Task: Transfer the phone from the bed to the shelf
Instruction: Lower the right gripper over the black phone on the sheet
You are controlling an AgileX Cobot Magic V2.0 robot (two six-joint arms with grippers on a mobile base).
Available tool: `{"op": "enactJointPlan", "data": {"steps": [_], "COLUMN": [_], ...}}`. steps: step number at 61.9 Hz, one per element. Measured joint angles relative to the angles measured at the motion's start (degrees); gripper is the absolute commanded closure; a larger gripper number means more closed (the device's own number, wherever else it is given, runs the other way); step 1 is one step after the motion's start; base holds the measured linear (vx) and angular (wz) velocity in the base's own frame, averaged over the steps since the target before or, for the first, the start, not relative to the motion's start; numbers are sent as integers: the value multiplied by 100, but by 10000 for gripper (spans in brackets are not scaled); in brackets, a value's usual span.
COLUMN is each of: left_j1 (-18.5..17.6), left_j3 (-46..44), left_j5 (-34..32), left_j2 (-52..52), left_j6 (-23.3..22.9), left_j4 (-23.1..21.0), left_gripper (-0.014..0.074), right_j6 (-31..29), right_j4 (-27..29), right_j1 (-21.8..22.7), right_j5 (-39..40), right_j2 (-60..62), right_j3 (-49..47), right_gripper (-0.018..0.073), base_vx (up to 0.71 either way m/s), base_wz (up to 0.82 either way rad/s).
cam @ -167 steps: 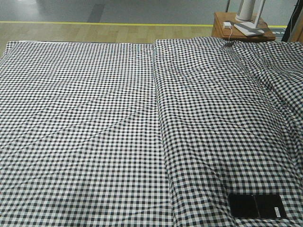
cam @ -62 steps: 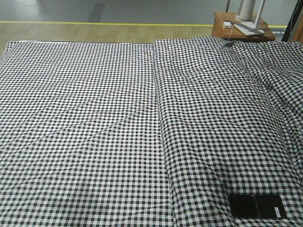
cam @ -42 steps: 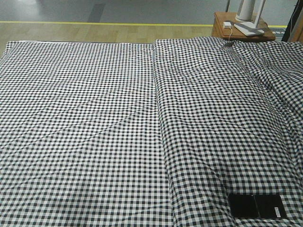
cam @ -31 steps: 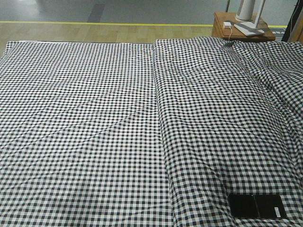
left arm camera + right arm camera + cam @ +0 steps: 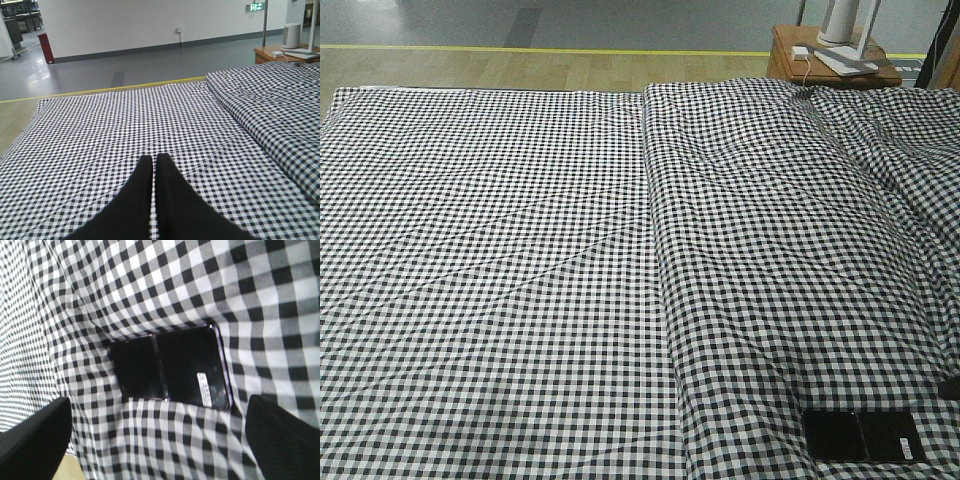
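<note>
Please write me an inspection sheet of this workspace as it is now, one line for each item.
Surface: bed in black-and-white gingham cloth, creased, with a lengthwise fold.
Job's things: flat glossy black phone lies on the bed near its edge, ungrasped; shelf: nothing seen.
Clutter: nothing seen on the bed.
Grippers: left gripper shut, empty, above the cloth; right gripper open above the phone, fingers apart from it.
Cables: thin white cable at the small brown wooden side table.
Surroundings: wooden floor, yellow line, grey floor, white wall.
</note>
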State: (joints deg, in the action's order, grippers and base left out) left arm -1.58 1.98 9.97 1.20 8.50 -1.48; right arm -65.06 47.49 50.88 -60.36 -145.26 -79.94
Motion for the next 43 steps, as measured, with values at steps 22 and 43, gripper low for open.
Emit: {"op": "enactJointPlan", "data": {"steps": [22, 43], "left_j1": [0, 0], "left_j3": [0, 0], "left_j5": [0, 0], "left_j2": [0, 0], "left_j6": [0, 0], "left_j4": [0, 0], "left_gripper": [595, 595], "right_j6": [-150, -577], "right_j4": [313, 957], "right_j1": [0, 0], "right_j5": [-184, -409], "right_j2": [-766, -1333], "right_j3": [-586, -820], "right_gripper": [-73, -52], "base_vx": [0, 0], "base_wz": [0, 0]}}
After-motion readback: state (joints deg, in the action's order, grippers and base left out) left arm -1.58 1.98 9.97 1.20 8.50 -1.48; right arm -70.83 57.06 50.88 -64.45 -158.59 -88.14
